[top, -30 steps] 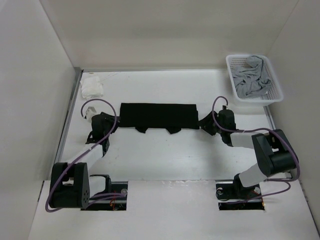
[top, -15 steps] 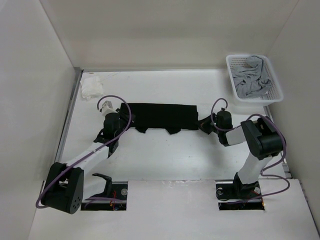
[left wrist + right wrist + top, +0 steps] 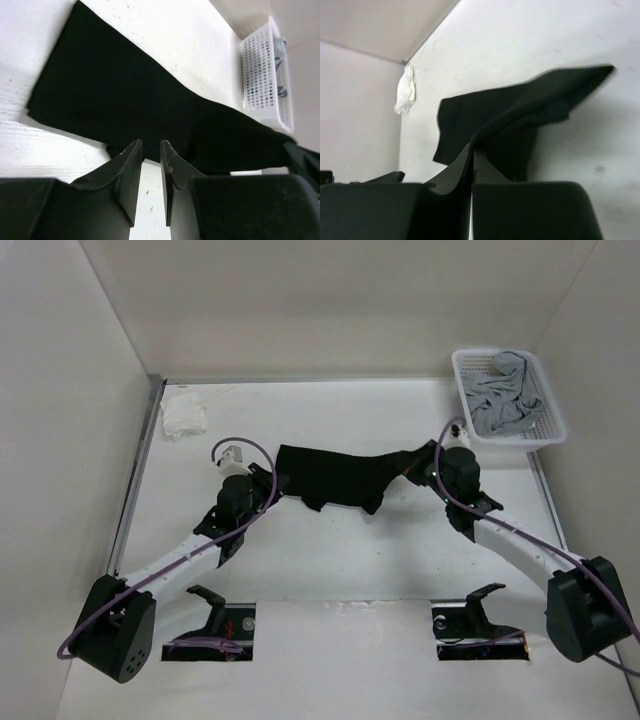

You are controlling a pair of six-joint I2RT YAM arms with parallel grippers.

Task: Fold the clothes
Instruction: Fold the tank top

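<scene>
I am watching the right gripper (image 3: 424, 466), which was standing wide a second ago, closing fully on the 3 o'clock end of the shirt (image 3: 335, 475) and lifting it, so in the right wrist view the black cloth is rising from the shut jaws and hanging clear of the counter (image 3: 350, 560). The shirt, a flat straight band a moment back, is now bunching and skewing toward 3 o'clock. The left gripper (image 3: 270, 484) is moving in at the 9 o'clock end; its jaws are standing narrowly apart over the near hem, and I cannot tell whether they are pinching cloth. I am reading this as the start of the next fold, with one end secured and the other in doubt. The basket (image 3: 463, 380) at 1 o'clock is holding only the grey garment (image 3: 505, 390); the white cloth (image 3: 184, 415) is lying loose at 10 o'clock.
</scene>
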